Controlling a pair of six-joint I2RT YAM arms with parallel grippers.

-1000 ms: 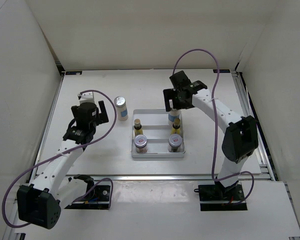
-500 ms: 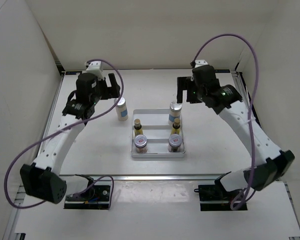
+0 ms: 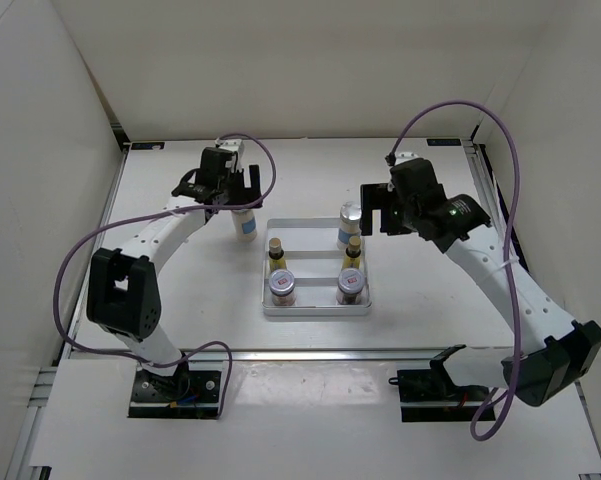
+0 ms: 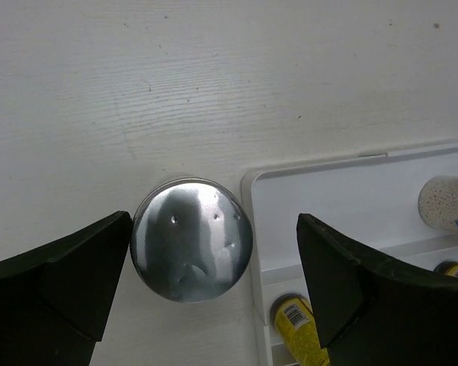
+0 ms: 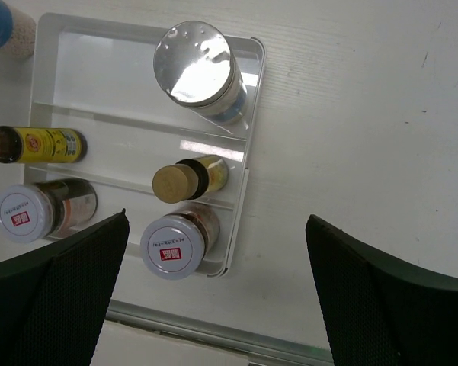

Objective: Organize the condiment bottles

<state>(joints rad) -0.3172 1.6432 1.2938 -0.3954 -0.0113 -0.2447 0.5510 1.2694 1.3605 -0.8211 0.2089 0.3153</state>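
Straddling the tall bottle [image 4: 192,239], left gripper [image 4: 213,226] gapes wide, tray rim [image 4: 248,185] just beside; right gripper [image 5: 217,219] equally wide, seemingly over bare table

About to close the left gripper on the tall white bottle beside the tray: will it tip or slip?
Likely tippy: the tall white bottle stands on a narrow base. Its smooth silver cap looks slippery; a lower grip seems safer.

Top cam sat high behind the bases [image 3: 178,386] at 6 o'clock, covering the whole desk [image 3: 180,300]. Left wrist cam looked straight down, close on the loose bottle [image 4: 191,239]. Right wrist cam looked down from higher. All shared the tray [image 5: 99,84].
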